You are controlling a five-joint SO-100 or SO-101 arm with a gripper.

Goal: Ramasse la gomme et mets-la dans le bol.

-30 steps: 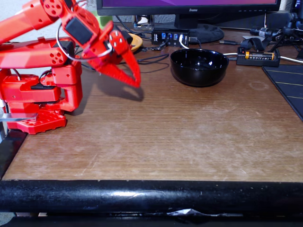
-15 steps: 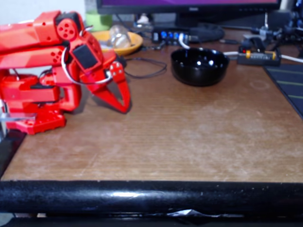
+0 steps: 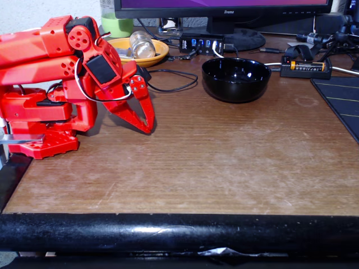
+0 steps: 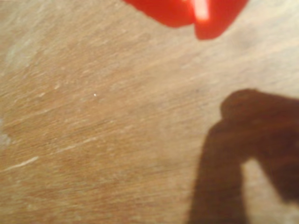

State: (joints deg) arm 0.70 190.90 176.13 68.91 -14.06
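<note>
The glossy black bowl (image 3: 236, 79) stands at the back of the wooden table, right of centre; I cannot make out anything inside it beyond light reflections. The gomme is out of view. My red arm is folded low at the left of the fixed view. Its gripper (image 3: 148, 128) points down with the tips above the table surface, well left of the bowl. The two fingers lie together, shut, with nothing between them. In the wrist view the red fingertips (image 4: 212, 21) sit at the top edge over bare wood, their shadow at the lower right.
Behind the arm is an orange-yellow dish (image 3: 160, 54) holding a glass object. A black cable (image 3: 174, 87) loops between the dish and the bowl. A USB hub (image 3: 201, 42), a monitor foot and a battery holder (image 3: 305, 67) line the back. A black mat (image 3: 339, 101) covers the right, and a black bar (image 3: 179, 232) runs along the front.
The arm has dropped and pulled back left from a raised pose, bringing the gripper tips lower, still above the table. Over the last half second it has barely moved.
</note>
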